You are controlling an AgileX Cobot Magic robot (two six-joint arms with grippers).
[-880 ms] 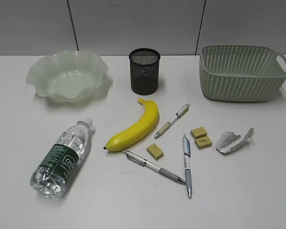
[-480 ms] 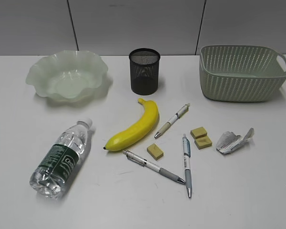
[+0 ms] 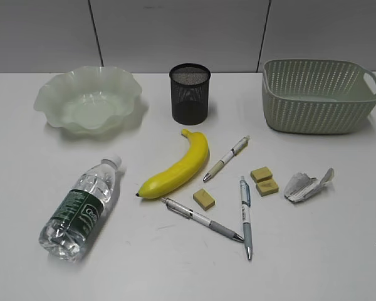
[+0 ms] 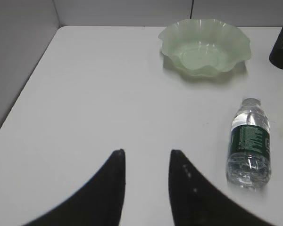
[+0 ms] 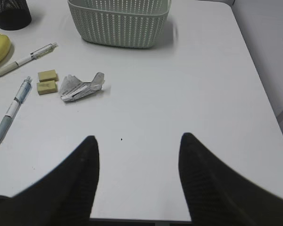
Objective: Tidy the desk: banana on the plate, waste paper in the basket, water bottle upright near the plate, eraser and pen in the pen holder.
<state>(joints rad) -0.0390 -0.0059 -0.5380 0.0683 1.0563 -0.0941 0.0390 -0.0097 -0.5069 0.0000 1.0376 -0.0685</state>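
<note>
Yellow banana is lying diagonally mid-desk, stem end toward 1 o'clock, tip toward 7, with nothing picked up yet as far as I can tell. The plate sits empty at about 10 o'clock from it, the pen holder at 12 and the basket out at 2. The water bottle is on its side at 8 o'clock, cap pointing just right of the plate. Three pens and three erasers are scattered from 3 to 5 o'clock of the banana, and the waste paper is past them, well below the basket.

Both arms are out of the exterior shot. Left gripper hangs over bare desk with a narrowish gap between its fingers, nothing in them; the bottle is off at its 2 o'clock. Right gripper has its fingers spread wide, also empty, with the paper wad at 11 o'clock.

If I were calling it, the first grab hasn't started. Easy wins: right arm takes the paper, coming straight down on the wad's fat middle, not the thin flap. Left arm takes the bottle across its labelled belly so it doesn't roll.
</note>
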